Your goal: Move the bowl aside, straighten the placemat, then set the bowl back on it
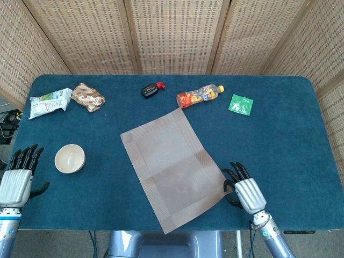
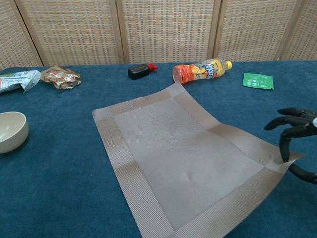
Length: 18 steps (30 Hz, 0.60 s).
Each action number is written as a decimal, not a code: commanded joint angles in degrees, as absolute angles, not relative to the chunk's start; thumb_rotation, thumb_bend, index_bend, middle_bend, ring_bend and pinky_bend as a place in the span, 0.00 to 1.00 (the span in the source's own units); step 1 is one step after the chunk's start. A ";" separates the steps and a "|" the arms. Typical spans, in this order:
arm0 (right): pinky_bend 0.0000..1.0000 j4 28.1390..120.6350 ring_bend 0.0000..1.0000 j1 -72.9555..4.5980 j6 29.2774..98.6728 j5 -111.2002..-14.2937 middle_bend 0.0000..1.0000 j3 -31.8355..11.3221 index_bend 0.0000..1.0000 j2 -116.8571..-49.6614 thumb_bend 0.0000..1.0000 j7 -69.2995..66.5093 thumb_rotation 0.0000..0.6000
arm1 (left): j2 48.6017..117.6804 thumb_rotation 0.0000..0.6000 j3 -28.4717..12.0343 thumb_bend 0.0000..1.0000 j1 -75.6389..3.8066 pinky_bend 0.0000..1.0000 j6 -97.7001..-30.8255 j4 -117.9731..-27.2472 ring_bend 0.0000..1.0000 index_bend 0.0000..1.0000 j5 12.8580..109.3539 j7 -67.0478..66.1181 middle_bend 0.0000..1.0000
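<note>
A brown woven placemat [image 1: 173,167] [image 2: 193,159] lies skewed on the blue table, its near right corner lifted. My right hand [image 1: 244,192] [image 2: 297,136] pinches that corner at the table's front right. The cream bowl [image 1: 70,158] [image 2: 11,131] stands off the mat at the front left, empty. Over the table's front left corner, my left hand [image 1: 17,180] hovers with fingers spread and nothing in it, a short way left of the bowl.
Along the back lie a white snack bag [image 1: 49,102], a brown wrapped packet [image 1: 88,96], a black and red object [image 1: 152,88], an orange bottle on its side [image 1: 199,96] touching the mat's far corner, and a green sachet [image 1: 241,104].
</note>
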State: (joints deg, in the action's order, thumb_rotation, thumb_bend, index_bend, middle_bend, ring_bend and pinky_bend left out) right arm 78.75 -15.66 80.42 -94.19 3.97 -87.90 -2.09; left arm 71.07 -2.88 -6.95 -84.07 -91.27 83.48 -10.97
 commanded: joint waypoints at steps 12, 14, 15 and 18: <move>0.00 71.40 0.02 -19.22 75.24 -85.12 0.31 -5.20 0.71 -80.80 0.56 -5.27 1.00 | 71.44 1.00 -3.02 0.21 -7.13 0.00 -83.85 -91.24 0.00 0.04 83.32 -11.71 0.00; 0.00 70.75 0.02 -20.48 74.09 -83.79 0.31 -6.99 0.71 -80.45 0.56 -4.91 1.00 | 71.54 1.00 -3.07 0.21 -7.17 0.00 -83.71 -91.15 0.00 0.04 83.14 -11.78 0.00; 0.00 70.50 0.02 -20.97 73.73 -83.31 0.31 -7.69 0.71 -80.36 0.56 -4.66 1.00 | 71.57 1.00 -3.08 0.21 -7.19 0.00 -83.69 -91.13 0.00 0.04 83.14 -11.81 0.00; 0.00 70.38 0.03 -22.25 72.36 -81.68 0.32 -9.40 0.72 -80.00 0.56 -3.47 1.00 | 71.62 1.00 -3.07 0.21 -7.21 0.00 -83.72 -91.13 0.00 0.04 83.20 -11.94 0.00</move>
